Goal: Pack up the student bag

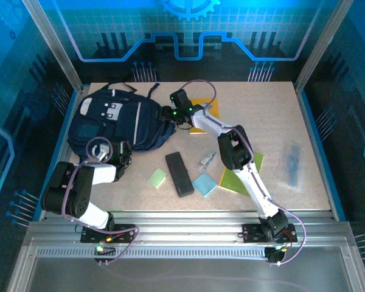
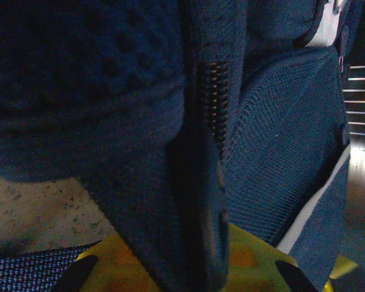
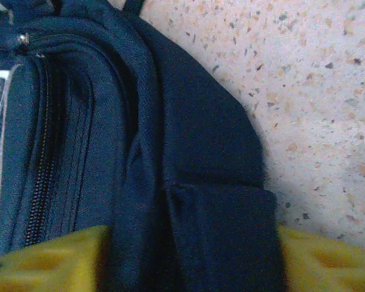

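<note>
Student bag clamped by left tool, right tool.

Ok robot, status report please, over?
Left tool clamped on student bag fabric. Right tool clamped on it too. Black case unpacked on table.

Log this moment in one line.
left end effector: student bag fold between jaws, grip unclear | right end effector: clamped on bag edge | black case: on table

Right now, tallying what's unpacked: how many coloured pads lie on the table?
4: yellow pad at back, mint pad and blue pad flanking black case, lime pad beneath right arm; more may hide.
</note>
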### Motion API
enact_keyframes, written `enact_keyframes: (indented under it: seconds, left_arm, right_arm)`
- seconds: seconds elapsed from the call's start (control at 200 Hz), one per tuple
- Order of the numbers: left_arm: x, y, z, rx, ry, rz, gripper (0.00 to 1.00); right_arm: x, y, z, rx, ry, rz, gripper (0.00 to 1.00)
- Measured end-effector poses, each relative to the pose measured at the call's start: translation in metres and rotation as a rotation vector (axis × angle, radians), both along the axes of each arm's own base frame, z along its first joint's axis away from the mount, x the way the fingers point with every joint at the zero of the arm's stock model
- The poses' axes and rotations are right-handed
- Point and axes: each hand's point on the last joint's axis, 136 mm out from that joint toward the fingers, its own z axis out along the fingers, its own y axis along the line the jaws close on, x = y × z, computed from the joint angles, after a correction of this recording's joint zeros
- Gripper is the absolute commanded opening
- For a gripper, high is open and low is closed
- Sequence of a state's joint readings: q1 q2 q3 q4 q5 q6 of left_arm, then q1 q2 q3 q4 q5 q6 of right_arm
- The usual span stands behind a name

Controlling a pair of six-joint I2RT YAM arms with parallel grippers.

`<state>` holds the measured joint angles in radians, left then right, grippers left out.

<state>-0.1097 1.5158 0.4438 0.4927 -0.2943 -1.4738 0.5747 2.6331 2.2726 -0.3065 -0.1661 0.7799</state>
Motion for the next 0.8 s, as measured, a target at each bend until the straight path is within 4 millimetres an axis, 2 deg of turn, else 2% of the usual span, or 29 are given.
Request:
enact_keyframes:
  seconds: [0.08, 0.16, 0.255, 0.445, 0.54, 0.695, 0.8]
  left_arm:
    - [-0.001, 0.0, -0.001, 0.019, 0.014, -0.018, 0.0]
    - [0.002, -0.002, 0.0, 0.034, 0.032, -0.055, 0.0]
    - [0.014, -0.011, 0.002, 0.039, 0.044, -0.134, 0.0]
    - [0.044, -0.049, 0.014, 0.013, 0.013, -0.33, 0.0]
    - [0.057, -0.066, 0.017, -0.005, 0.001, -0.414, 0.0]
    - [0.077, -0.088, 0.01, -0.008, 0.028, -0.541, 0.0]
    - [0.086, -0.095, 0.008, 0.032, 0.061, -0.601, 0.04]
  right_arm:
    - [-0.003, -0.004, -0.001, -0.004, 0.008, -0.004, 0.0]
    - [-0.012, -0.018, 0.001, -0.009, 0.018, -0.016, 0.0]
    - [-0.027, -0.047, 0.008, -0.023, 0.038, -0.041, 0.0]
    - [-0.059, -0.11, 0.053, -0.012, 0.009, -0.098, 0.01]
    - [-0.079, -0.13, 0.068, -0.006, -0.006, -0.119, 0.04]
    - [-0.112, -0.151, 0.064, -0.012, 0.015, -0.177, 0.06]
    - [-0.132, -0.153, 0.055, -0.023, 0.039, -0.214, 0.09]
